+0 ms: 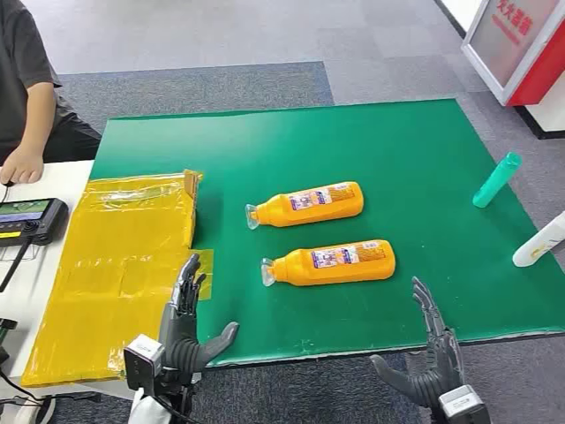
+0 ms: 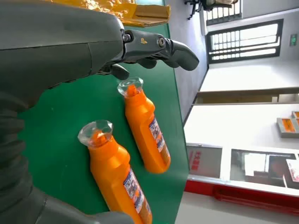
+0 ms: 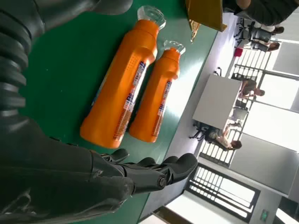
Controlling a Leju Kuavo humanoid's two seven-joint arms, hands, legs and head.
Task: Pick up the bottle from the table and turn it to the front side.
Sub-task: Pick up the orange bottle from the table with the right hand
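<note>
Two orange bottles (image 1: pixel 332 261) (image 1: pixel 308 204) with clear caps and blue-white printed labels, green mat (image 1: pixel 413 150), glossy yellow wrapped sheet (image 1: pixel 113 265), teal bottle (image 1: pixel 496 179), white bottle (image 1: pixel 539 241), grey carpet (image 1: pixel 199 35), dark grey hands (image 1: pixel 186 322) (image 1: pixel 430 353), red-white stand (image 1: pixel 520 44).

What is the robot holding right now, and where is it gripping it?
Nothing. The left hand and right hand are both open at the near table edge, and both orange bottles lie untouched on the green mat.
</note>
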